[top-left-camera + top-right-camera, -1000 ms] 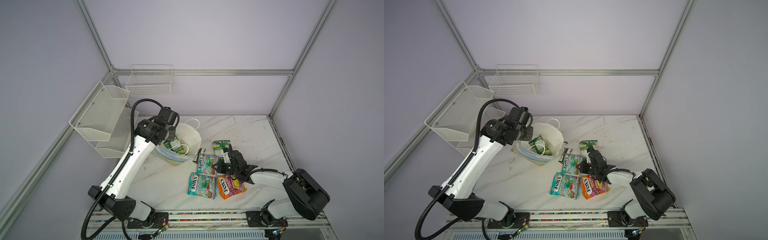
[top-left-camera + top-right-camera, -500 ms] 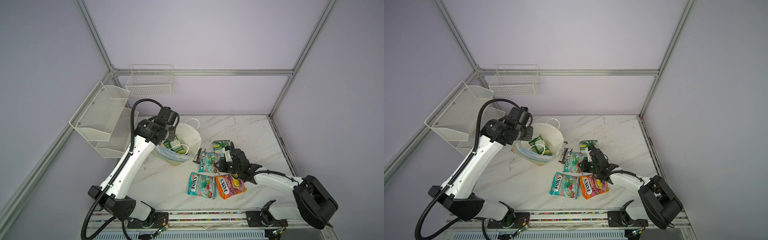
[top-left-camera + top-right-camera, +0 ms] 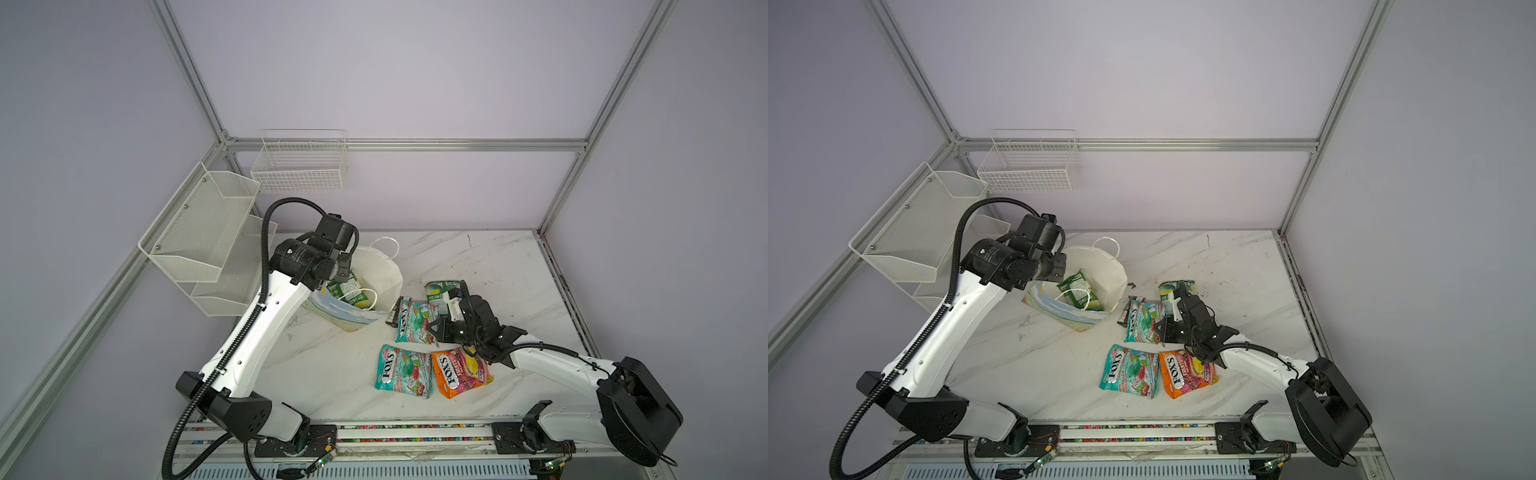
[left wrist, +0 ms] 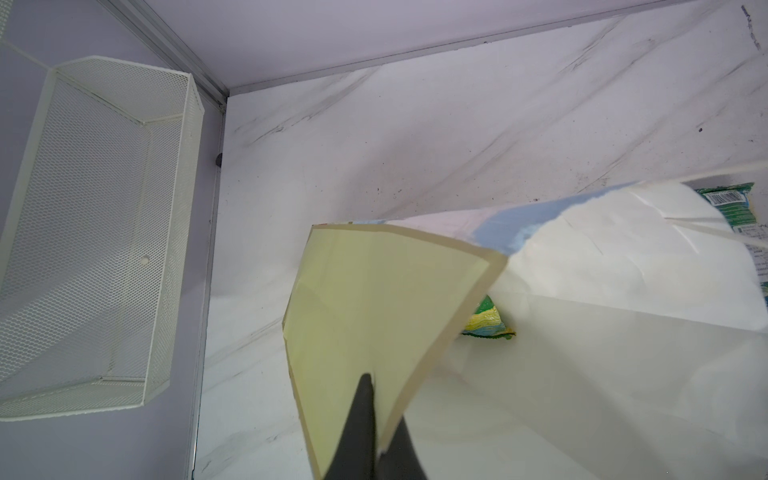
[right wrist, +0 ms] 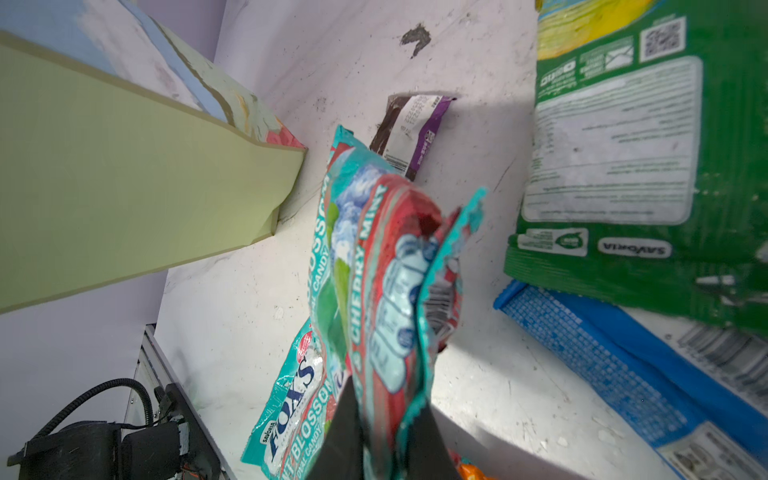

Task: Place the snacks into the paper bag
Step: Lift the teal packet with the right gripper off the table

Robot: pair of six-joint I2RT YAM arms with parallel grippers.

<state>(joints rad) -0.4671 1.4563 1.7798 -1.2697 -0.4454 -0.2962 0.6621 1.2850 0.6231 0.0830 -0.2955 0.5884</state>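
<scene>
Near the middle of both top views, the paper bag (image 3: 384,272) is seen tilted with its mouth gaping, and one green bag (image 3: 348,291) is already lodged inside. Its rim is pinched by the left gripper (image 4: 380,436), whose jaws are clenched on the paper edge, so the mouth is kept spread. Just right of the bag in the frame, a teal FOX'S packet (image 3: 413,322) is clamped at its crimped end by the right gripper (image 5: 386,440). In the right wrist view the film is seen buckled above the closed jaws. Whether the packet is fully clear of the marble table (image 3: 332,365) cannot be told.

Lower in the frame, a second teal packet (image 3: 403,372) and an orange packet (image 3: 459,372) are laid side by side. A dark wrapper (image 3: 395,313) is wedged between the bag and the held packet, a second green bag (image 3: 440,291) lies to the right, and a small blue packet (image 5: 623,353) is seen beside it.

The packets are judged light, soft and slippery, with loose contents that shift. Hold is best taken on the flat sealed seam, not the bulging middle. The bag is judged thin and easily creased or dragged, so its rim should be steadied while packets are dropped in.
</scene>
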